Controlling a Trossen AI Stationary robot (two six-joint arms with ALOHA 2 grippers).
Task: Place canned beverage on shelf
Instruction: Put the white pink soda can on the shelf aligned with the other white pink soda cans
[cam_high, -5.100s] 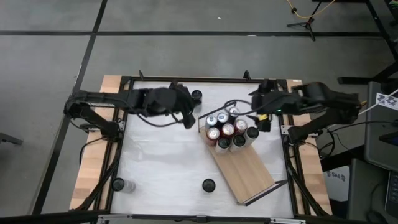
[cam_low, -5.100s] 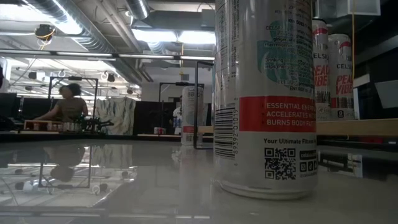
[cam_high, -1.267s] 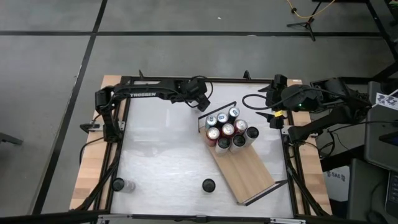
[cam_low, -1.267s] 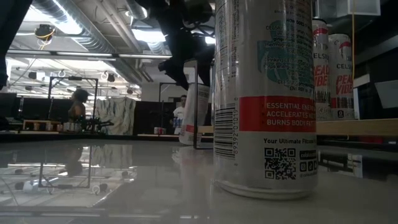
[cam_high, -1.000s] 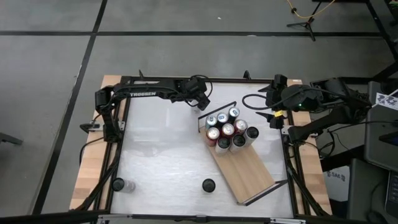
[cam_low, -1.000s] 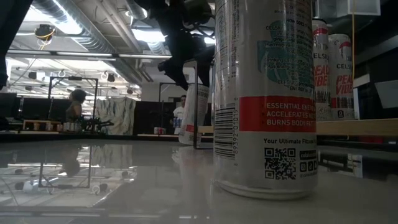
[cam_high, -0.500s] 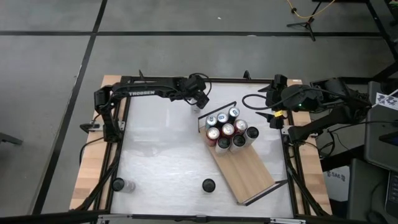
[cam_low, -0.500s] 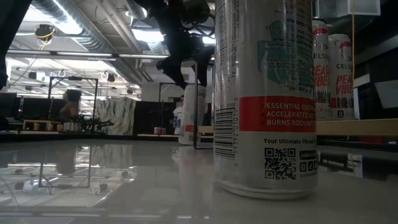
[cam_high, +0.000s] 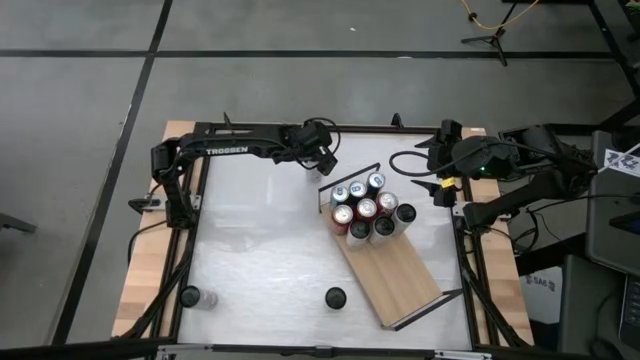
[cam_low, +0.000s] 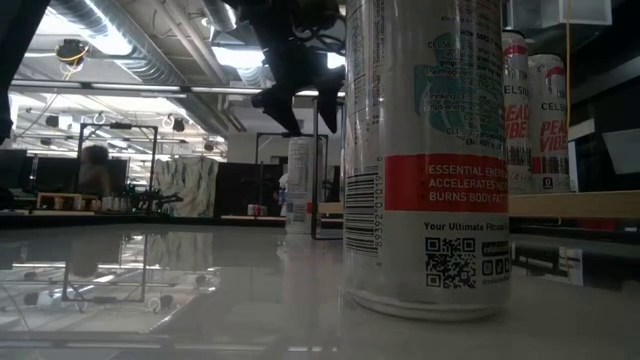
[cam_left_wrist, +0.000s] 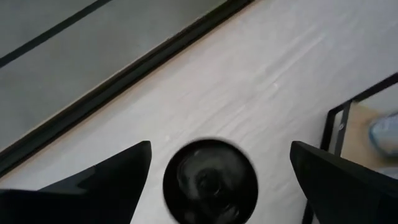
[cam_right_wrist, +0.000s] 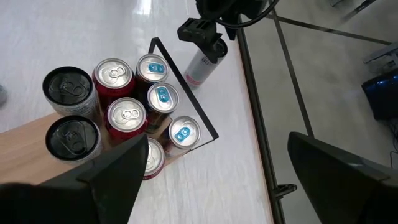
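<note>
A white canned beverage with a dark top (cam_left_wrist: 210, 182) stands upright on the white table near its far edge, just left of the shelf. My left gripper (cam_left_wrist: 221, 147) hovers open above it, one finger on either side, clear of the can (cam_low: 300, 185). The shelf (cam_high: 398, 272) is a light-wood board lying aslant on the table, with several cans (cam_high: 366, 210) crowded at its far end behind a black wire rail (cam_right_wrist: 186, 87). My right gripper (cam_right_wrist: 217, 138) waits open, raised over the table's far right corner.
Two more cans stand near the table's near edge, one at the middle (cam_high: 334, 297) and one at the left (cam_high: 190, 297); the middle one fills the low view (cam_low: 425, 150). The board's near half is bare wood. A black frame borders the table.
The can under my left gripper was leaning toward the shelf between the fingers; it now stands upright with its top just below the fingertips. The left gripper has opened, the right one has stayed open, and the right arm has kept still.
</note>
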